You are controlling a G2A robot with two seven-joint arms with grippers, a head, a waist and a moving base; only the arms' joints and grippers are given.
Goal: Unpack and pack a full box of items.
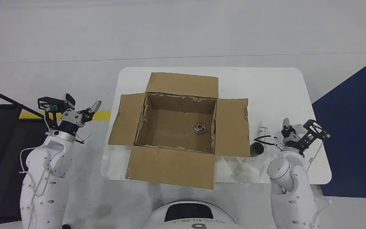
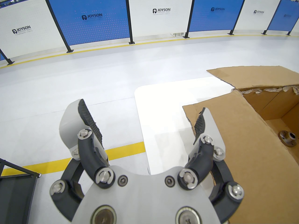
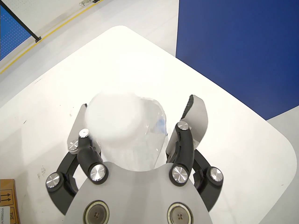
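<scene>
Right wrist view: right pincer [image 3: 137, 103] stands apart around a white-capped clear bottle [image 3: 140, 141] over the worktop [image 3: 210, 108], right of the cardboard box [image 1: 231, 126]. Best close squarely below the cap. Left pincer [image 2: 142, 105] gapes empty.

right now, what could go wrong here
The bottle stands between the right gripper's open fingers, one pad clear of it; lifting before closing could tip it.
A small bottle and a black item sit by the right flap near that arm; a swing might knock them.
The left gripper hangs beside the left flap; reaching for the metal part could snag it.
</scene>
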